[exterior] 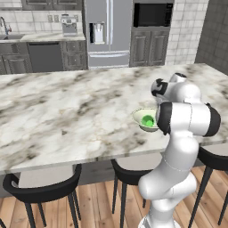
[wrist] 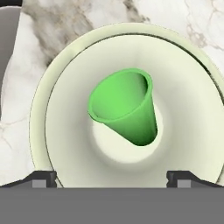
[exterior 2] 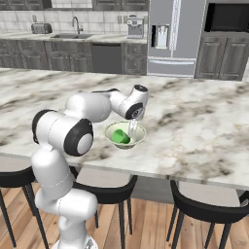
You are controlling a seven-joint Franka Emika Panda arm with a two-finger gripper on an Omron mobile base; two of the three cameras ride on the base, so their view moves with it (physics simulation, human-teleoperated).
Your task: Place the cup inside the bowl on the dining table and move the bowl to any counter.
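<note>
The green cup lies tilted on its side inside the pale cream-green bowl, its mouth facing up and left in the hand view. The bowl stands near the front edge of the dining table, with the cup in its middle. My gripper hangs just above the bowl, pointing down into it. It is open, and its fingertips stand wide apart with nothing between them. From the left base the bowl and cup peek out beside my arm.
Black stools line the table's near edge. The counter runs along the back wall with a sink and a coffee machine. A steel fridge stands behind the table.
</note>
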